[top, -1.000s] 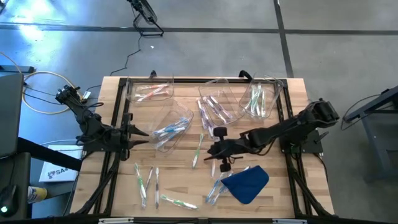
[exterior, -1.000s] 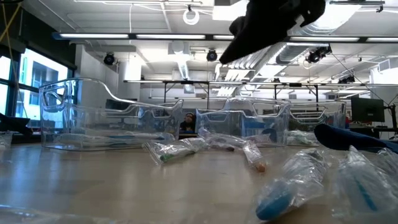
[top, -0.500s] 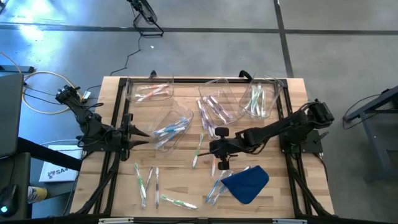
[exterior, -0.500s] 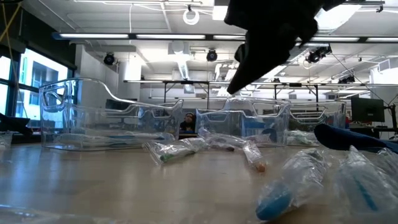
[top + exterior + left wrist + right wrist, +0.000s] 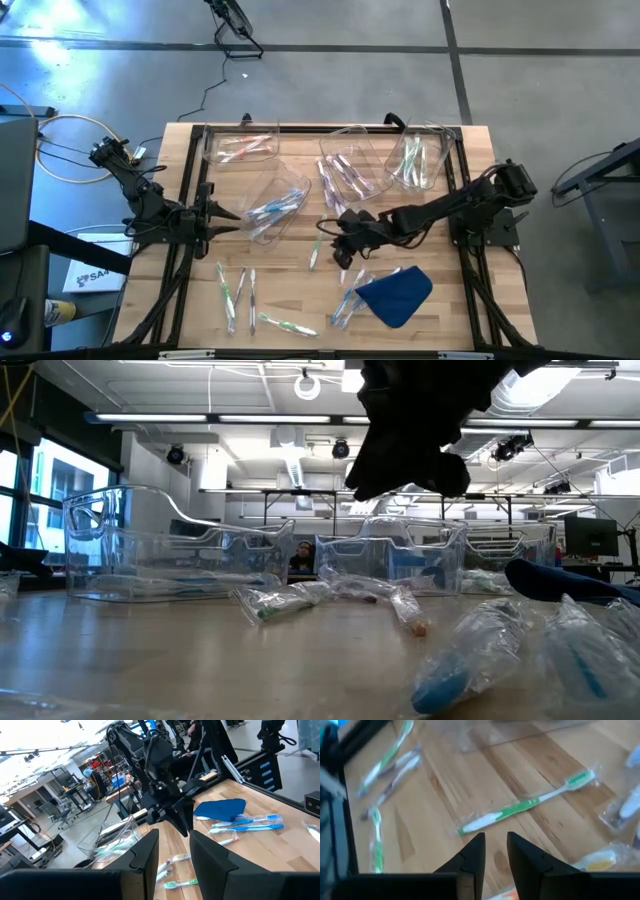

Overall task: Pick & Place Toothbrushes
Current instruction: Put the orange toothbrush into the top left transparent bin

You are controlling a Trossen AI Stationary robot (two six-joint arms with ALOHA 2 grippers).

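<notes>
A green and white toothbrush [image 5: 525,806] in a clear wrapper lies flat on the wooden table [image 5: 290,285], just ahead of my right gripper [image 5: 495,851]. That gripper [image 5: 332,238] hangs over the table's middle, slanting down, fingers open with nothing between them. More toothbrushes [image 5: 235,290] lie loose near the front left. Others sit inside the clear bins [image 5: 350,160] at the far side. My left gripper [image 5: 175,852] waits at the table's left edge [image 5: 232,215], level, open and empty.
A blue cloth [image 5: 395,295] lies at the front right, with wrapped blue toothbrushes [image 5: 345,305] beside it. A clear bin [image 5: 275,205] lies tipped left of centre. A black frame [image 5: 465,250] runs along the table's sides. The table's near middle is bare wood.
My right gripper has rolled about its own axis and sunk a little, shifting slightly toward the table's left, nearer the green toothbrush. The toothbrushes, bins and cloth lie where they were.
</notes>
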